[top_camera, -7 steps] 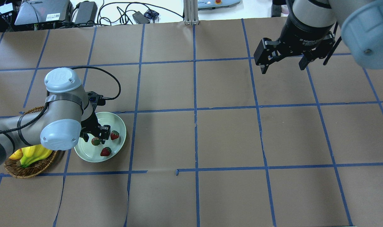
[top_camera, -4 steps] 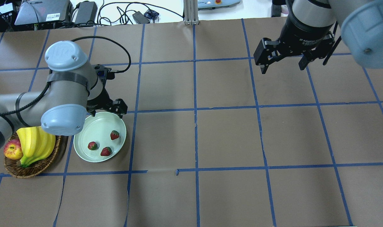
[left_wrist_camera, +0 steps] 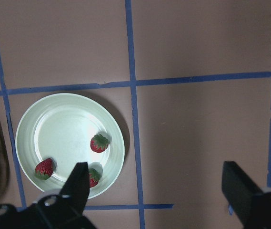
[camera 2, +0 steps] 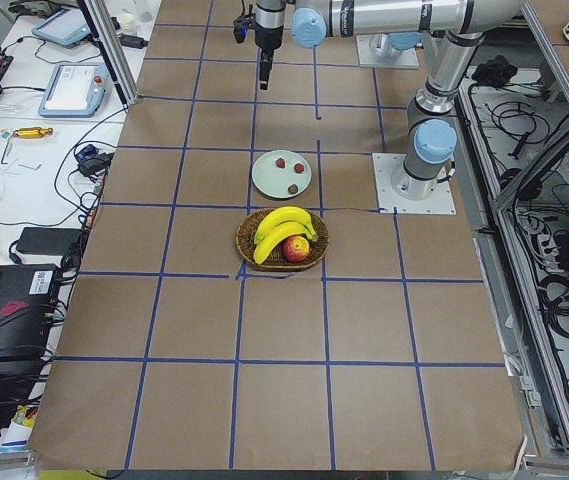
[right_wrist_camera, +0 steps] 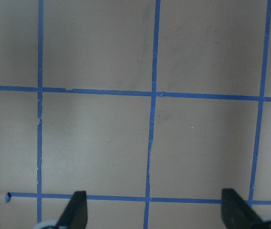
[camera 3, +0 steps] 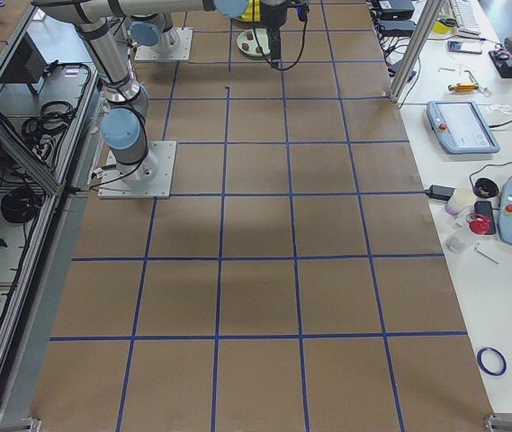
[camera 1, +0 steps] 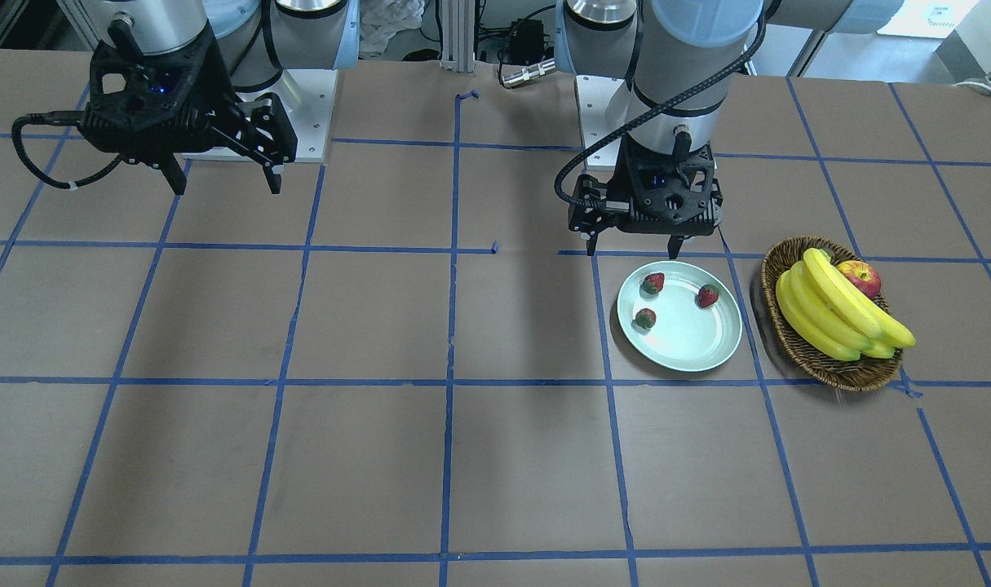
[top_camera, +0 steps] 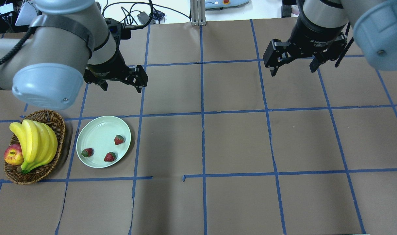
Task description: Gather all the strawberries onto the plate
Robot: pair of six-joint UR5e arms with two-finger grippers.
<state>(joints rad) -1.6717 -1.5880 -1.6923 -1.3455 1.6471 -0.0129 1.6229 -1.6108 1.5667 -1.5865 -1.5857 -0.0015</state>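
Three strawberries (top_camera: 119, 139) (top_camera: 87, 152) (top_camera: 109, 157) lie on the pale green plate (top_camera: 97, 130) at the table's left. The front-facing view shows them (camera 1: 653, 283) (camera 1: 709, 295) (camera 1: 645, 318) on the plate (camera 1: 691, 342) too. My left gripper (top_camera: 122, 87) hangs open and empty, above the table beyond the plate. Its wrist camera looks down on the plate (left_wrist_camera: 59, 133) and the berries (left_wrist_camera: 99, 143) (left_wrist_camera: 44, 169) (left_wrist_camera: 93, 176). My right gripper (top_camera: 293, 71) hovers open and empty over the far right of the table.
A brown wicker basket (top_camera: 38, 176) holding bananas (top_camera: 35, 143) and a red apple (top_camera: 13, 154) stands just left of the plate. Blue tape lines grid the brown table. Cables and gear lie past the far edge.
My left gripper has lifted off the plate and drawn back toward the far side, leaving a strawberry behind. That berry has shifted a little left. The right arm is unmoved.
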